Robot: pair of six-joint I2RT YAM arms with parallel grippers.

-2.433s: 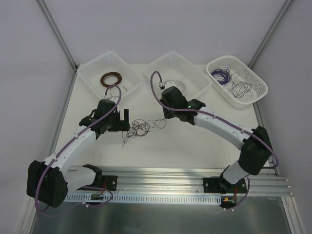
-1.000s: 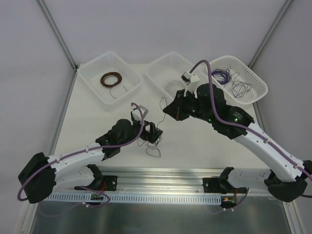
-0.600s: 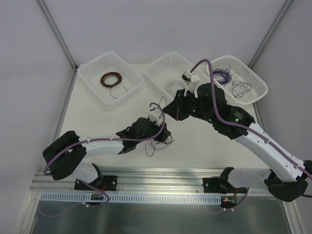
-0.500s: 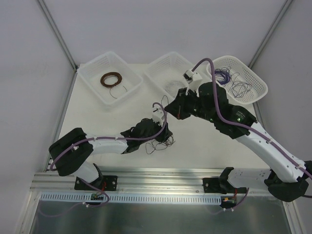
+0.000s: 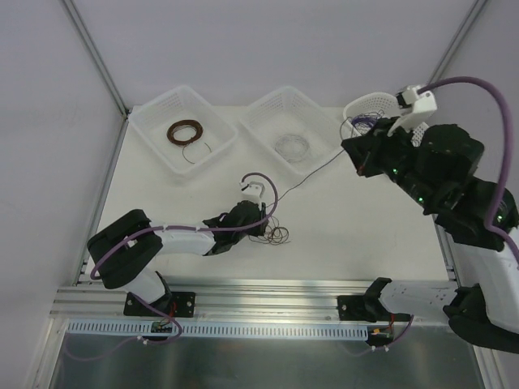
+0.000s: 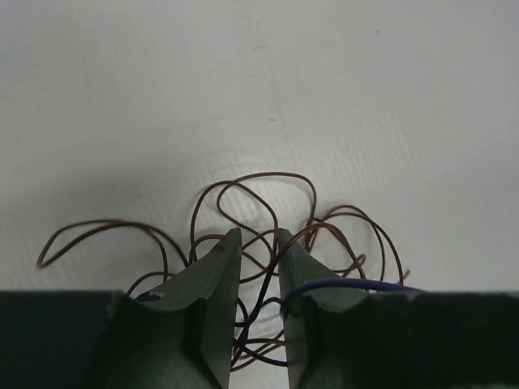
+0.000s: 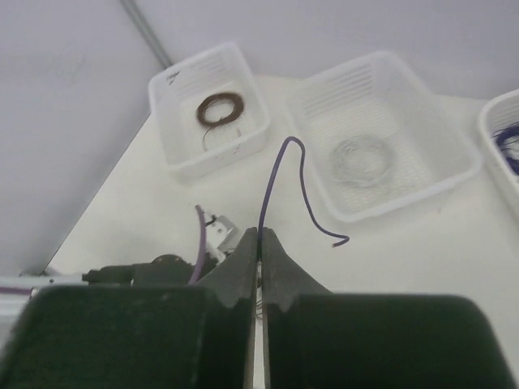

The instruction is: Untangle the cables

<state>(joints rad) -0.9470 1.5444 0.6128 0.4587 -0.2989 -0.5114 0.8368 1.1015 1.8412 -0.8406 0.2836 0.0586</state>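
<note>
Top cam: cables (image 5: pixel 276 234) clumped on the table (image 5: pixel 186 194) at my left gripper (image 5: pixel 263 230), one purple wire (image 5: pixel 312 173) running to the right gripper (image 5: pixel 357 156). Left wrist: jaws narrow around brown strands (image 6: pixel 280 173), can't tell if pinched. Right wrist: clenched on that wire. Looks featherlight and springy; I'd pinch single strands.

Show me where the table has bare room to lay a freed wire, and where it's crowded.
Free: the table between the brown-coil basket and the left arm; the patch right of the tangle, toward the right arm's base. Crowded: around the left claw at the tangle, and beneath the purple wire stretched to the right claw.
</note>
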